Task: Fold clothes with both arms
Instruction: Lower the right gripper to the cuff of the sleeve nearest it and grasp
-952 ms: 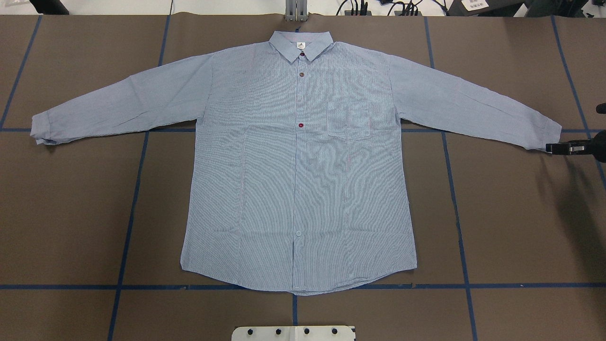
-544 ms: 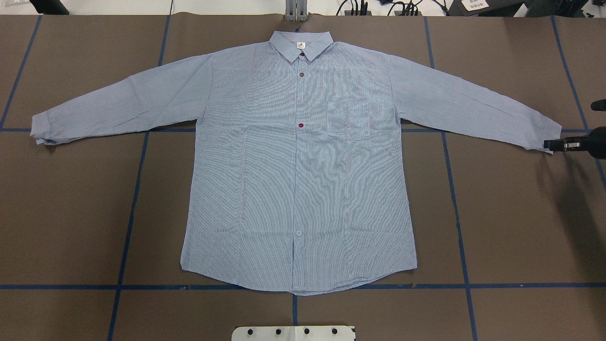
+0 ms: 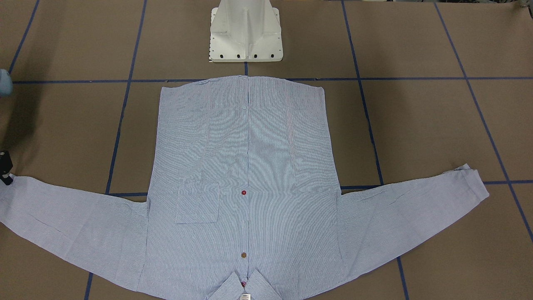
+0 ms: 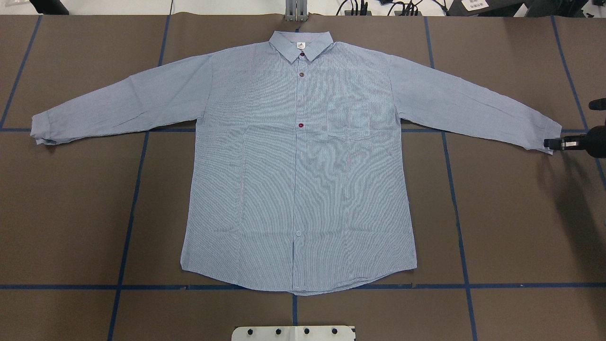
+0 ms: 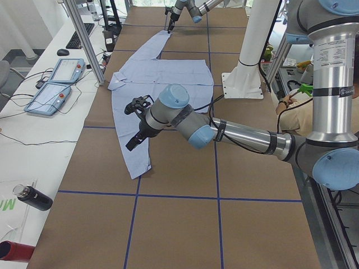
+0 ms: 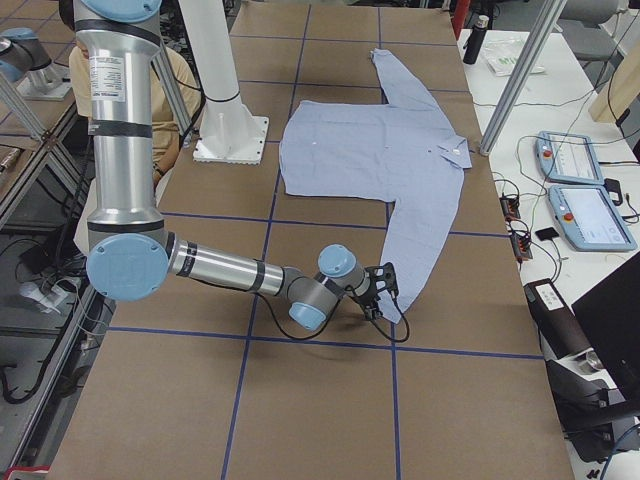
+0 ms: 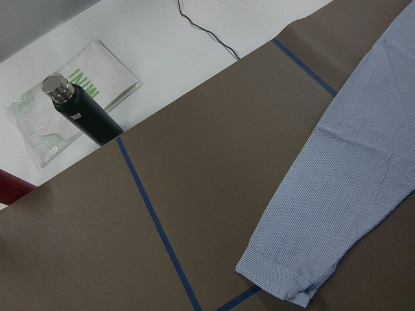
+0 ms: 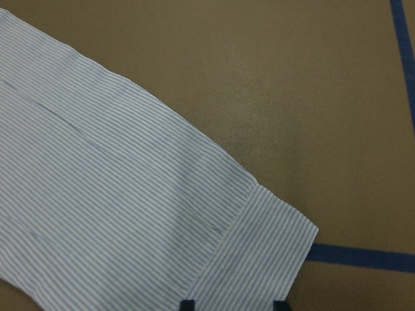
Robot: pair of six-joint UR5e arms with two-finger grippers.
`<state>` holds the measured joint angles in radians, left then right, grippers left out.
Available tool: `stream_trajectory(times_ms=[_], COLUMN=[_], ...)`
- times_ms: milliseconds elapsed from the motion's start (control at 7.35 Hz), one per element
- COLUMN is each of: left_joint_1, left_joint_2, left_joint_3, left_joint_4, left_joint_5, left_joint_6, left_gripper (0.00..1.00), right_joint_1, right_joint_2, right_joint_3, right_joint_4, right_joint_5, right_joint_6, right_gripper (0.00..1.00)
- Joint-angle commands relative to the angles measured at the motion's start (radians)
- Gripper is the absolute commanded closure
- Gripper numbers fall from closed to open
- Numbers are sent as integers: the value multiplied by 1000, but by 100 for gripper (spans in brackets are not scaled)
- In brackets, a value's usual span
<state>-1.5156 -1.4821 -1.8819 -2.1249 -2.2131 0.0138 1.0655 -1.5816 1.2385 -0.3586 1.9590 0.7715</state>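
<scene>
Shirt (image 4: 298, 166): one, pinstriped, flat and front-up mid-worktop (image 4: 511, 227), collar far from the robot, sleeves spread left and right.
Right hand (image 4: 550, 142): low at the right cuff, fingers (image 8: 279, 306) apart, astride its edge.
Left hand (image 5: 133, 126): over the left sleeve; you cannot tell its opening.

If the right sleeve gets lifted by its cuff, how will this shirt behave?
Likely floppy: the shirt lies flat with soft wrinkles, so the sleeve should drape and trail from the right hand. Probably light, since the fabric looks thin. The folded-over left cuff suggests edges may bunch when dragged.
</scene>
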Motion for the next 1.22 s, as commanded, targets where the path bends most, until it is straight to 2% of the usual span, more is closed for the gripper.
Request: stream_trajectory(times_ms=[0, 136, 408, 816, 952, 1088], left_joint_1=[0, 0, 0, 0, 0, 0], left_joint_2=[-1, 0, 0, 0, 0, 0], left_joint_3=[0, 0, 1, 1, 1, 3], left_joint_4=[-1, -1, -6, -6, -6, -6], left_joint_5=[0, 1, 1, 0, 0, 0], left_joint_6=[0, 0, 0, 0, -2, -2], left_gripper=[0, 0, 0, 0, 0, 0], right_joint_1=[-2, -4, -6, -2, -2, -2], right_joint_2=[0, 0, 0, -1, 3, 44], right_joint_3=[-1, -1, 2, 41, 105, 172], right_joint_4=[0, 1, 0, 0, -23, -113], right_joint_5=[0, 0, 0, 14, 29, 31], right_joint_6=[0, 0, 3, 2, 8, 59], right_gripper=[50, 53, 100, 100, 100, 100])
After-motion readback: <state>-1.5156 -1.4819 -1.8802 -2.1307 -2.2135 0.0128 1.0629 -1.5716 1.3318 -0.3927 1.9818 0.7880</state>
